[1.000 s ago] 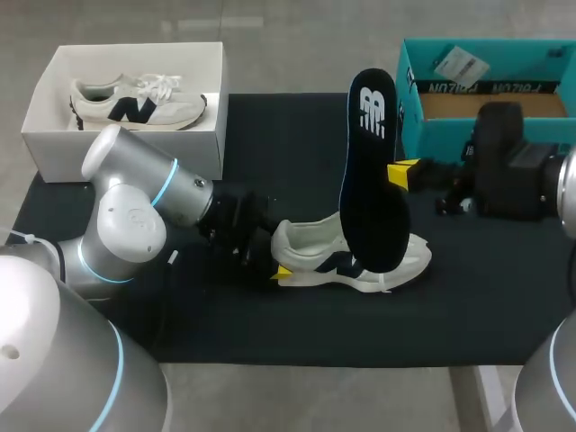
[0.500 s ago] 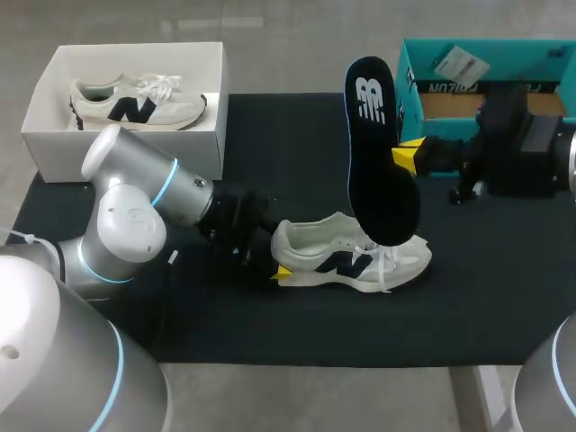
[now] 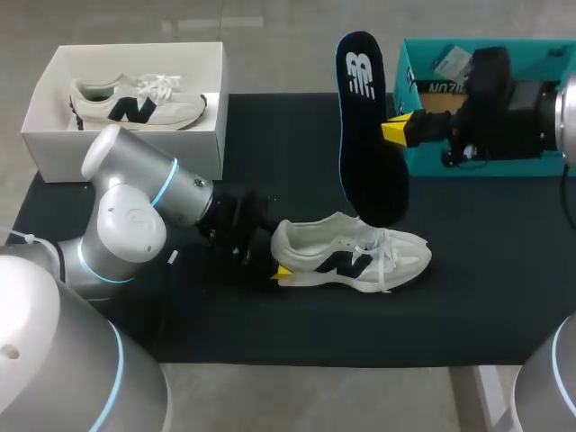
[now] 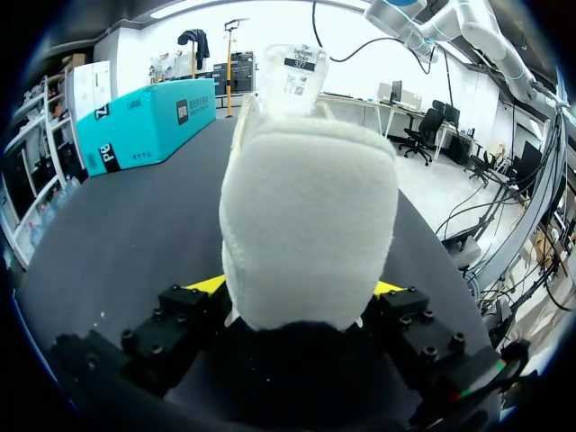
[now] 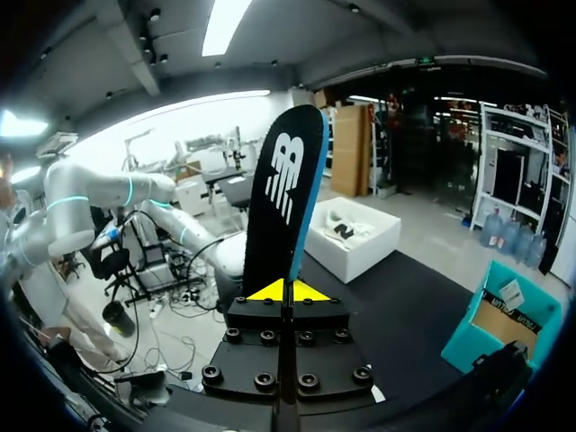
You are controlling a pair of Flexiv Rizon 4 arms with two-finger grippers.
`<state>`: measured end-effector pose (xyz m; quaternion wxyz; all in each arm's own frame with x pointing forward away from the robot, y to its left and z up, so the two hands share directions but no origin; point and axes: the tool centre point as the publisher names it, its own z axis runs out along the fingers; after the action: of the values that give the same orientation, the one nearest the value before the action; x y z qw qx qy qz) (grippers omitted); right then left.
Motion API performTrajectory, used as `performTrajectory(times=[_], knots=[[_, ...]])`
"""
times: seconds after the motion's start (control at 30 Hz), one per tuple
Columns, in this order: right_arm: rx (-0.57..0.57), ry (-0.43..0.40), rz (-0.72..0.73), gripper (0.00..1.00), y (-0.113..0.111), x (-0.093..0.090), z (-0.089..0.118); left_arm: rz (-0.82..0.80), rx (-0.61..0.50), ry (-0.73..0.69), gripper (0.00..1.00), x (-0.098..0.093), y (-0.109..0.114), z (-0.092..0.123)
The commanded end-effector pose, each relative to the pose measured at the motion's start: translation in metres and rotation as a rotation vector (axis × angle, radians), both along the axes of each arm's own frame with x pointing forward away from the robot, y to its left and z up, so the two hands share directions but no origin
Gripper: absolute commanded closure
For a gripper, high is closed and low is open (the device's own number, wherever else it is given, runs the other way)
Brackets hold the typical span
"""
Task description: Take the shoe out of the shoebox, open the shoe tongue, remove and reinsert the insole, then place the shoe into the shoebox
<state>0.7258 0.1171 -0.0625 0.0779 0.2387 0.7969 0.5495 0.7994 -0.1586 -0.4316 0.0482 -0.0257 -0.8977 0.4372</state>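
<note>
CHANGE — insole (image 3: pixel 364 135) has been lifted clear of the shoe (image 3: pixel 351 256); removal judged done, reinsertion next | JAWS: right gripper (image 3: pixel 399 129) pinched almost closed on the insole; left gripper (image 4: pixel 297 301) clamped on the shoe's heel | SHOE: set on the mat (image 3: pixel 288 144) | VIEWS — two-sided heel grip shown only by left wrist

Between the fingers of the left gripper (image 4: pixel 297 301): heel of the shoe (image 4: pixel 306 216), soft fuzzy cream cloth. Pinched in the right gripper (image 5: pixel 288 290): insole (image 5: pixel 281 202), matt black with smooth white print. Under both: mat (image 3: pixel 297 135) of matt black cloth. Gripper bodies matt black, metal-looking, with screws. Glossy smooth shell on the left arm (image 3: pixel 135 216).
</note>
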Motion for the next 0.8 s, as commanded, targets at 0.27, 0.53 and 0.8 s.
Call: performTrajectory(times=[0.27, 0.53, 0.8], knots=[[0.234, 0.05, -0.141, 1.0, 0.019, -0.009, -0.005, 0.0, 0.003, 0.0, 1.0, 0.0, 0.0, -0.003], [0.205, 0.12, -0.115, 1.0, 0.013, -0.018, 0.0, 0.0, 0.003, 0.0, 1.0, 0.0, 0.0, -0.003], [0.199, 0.108, -0.104, 1.0, 0.013, -0.017, 0.001, 0.0, 0.003, 0.0, 1.0, 0.0, 0.0, -0.003]])
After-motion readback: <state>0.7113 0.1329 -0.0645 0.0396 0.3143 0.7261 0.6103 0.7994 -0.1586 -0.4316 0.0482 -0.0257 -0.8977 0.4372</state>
